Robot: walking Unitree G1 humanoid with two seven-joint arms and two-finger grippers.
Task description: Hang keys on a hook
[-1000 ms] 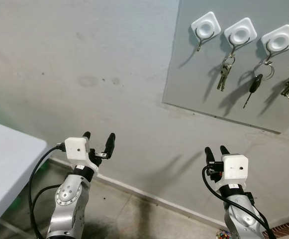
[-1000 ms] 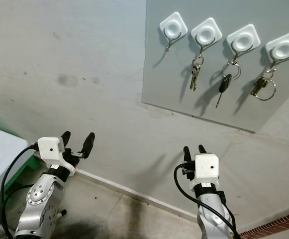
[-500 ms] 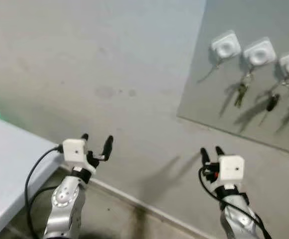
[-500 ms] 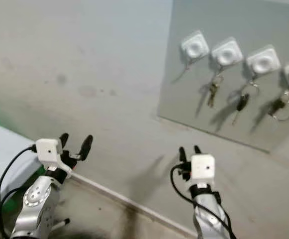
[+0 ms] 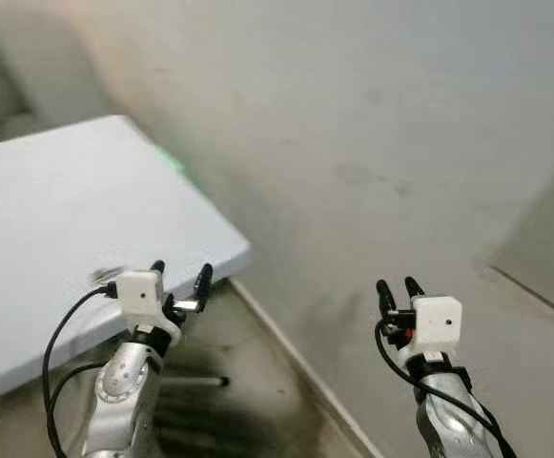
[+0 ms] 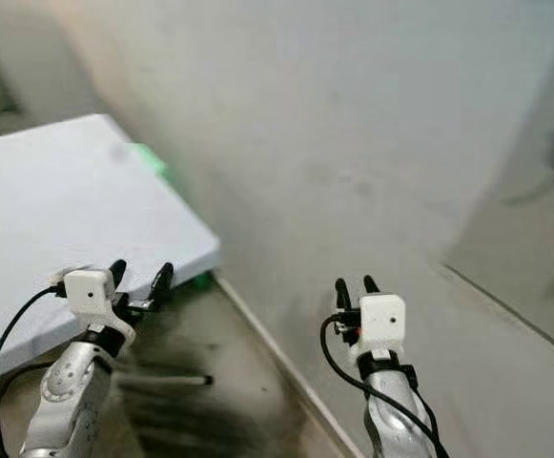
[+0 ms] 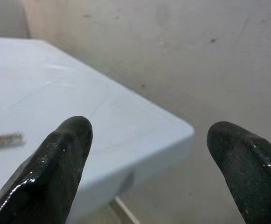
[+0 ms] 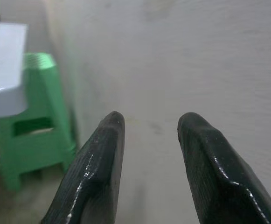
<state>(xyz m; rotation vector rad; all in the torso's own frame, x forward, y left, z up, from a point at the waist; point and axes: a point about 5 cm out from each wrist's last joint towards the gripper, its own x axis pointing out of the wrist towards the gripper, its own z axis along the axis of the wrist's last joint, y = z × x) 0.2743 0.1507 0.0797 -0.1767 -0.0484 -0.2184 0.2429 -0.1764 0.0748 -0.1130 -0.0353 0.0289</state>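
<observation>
Our left gripper (image 5: 180,278) is spread wide and holds nothing; our right gripper (image 6: 353,285) is a little apart, empty too. The keys (image 7: 3,139) lie blurry on the white table (image 5: 57,229). We could miss them.

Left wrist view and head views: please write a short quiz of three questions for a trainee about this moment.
1. True or false: the left gripper holds a key.
2. What does the white table carry near the left gripper? A) a cup B) a small blurred object C) a book
3. What colour is the stool under the table?

Key: 1 false, both the left and the right gripper are open and hold nothing. 2 B. 3 green.
</observation>
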